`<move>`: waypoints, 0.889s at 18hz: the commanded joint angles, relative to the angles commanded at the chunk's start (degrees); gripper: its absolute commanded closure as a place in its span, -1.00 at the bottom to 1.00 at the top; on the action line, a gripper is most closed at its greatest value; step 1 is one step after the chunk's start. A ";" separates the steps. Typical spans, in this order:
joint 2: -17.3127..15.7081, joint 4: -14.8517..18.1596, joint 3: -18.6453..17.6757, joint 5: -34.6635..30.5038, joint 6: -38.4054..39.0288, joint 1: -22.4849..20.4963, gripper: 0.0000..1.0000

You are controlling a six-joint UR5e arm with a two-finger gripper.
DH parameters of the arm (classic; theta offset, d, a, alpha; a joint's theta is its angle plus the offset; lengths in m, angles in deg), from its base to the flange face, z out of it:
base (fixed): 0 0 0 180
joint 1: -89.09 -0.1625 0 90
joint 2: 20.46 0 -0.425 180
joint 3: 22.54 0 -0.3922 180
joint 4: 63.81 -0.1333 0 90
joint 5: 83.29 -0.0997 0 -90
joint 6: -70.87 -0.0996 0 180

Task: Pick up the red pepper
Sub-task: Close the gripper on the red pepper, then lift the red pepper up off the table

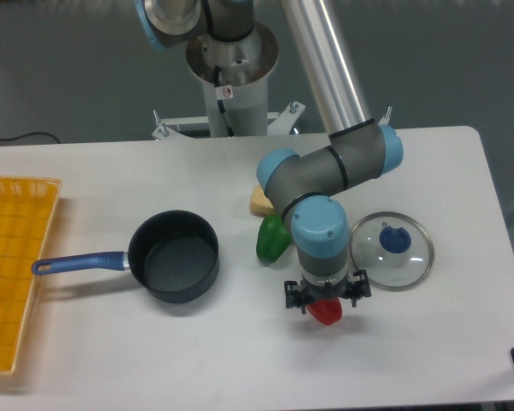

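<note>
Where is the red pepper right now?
The red pepper sits near the table's front edge, right of centre, directly under the gripper. The glass lid lies just behind-right, the green pepper behind-left.

A robotics lab is showing here: a grey-and-blue jointed industrial arm (325,171) is rising from a bolted metal pedestal (231,86) at a plain white rectangular table (111,171), a bare grey wall is standing behind, and a black cable (17,137) is trailing at the left.
</note>
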State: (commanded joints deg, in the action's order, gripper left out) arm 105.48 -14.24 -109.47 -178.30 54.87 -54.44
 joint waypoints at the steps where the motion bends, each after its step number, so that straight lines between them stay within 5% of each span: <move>1: 0.09 0.00 -0.09 0.00 0.17 0.00 -1.00; 10: 1.67 -1.14 -0.44 -2.02 1.50 0.53 -0.96; 16: 1.58 -1.05 -0.26 -2.20 0.62 0.88 0.06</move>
State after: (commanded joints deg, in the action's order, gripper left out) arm 107.07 -15.29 -109.73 -180.50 55.49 -53.56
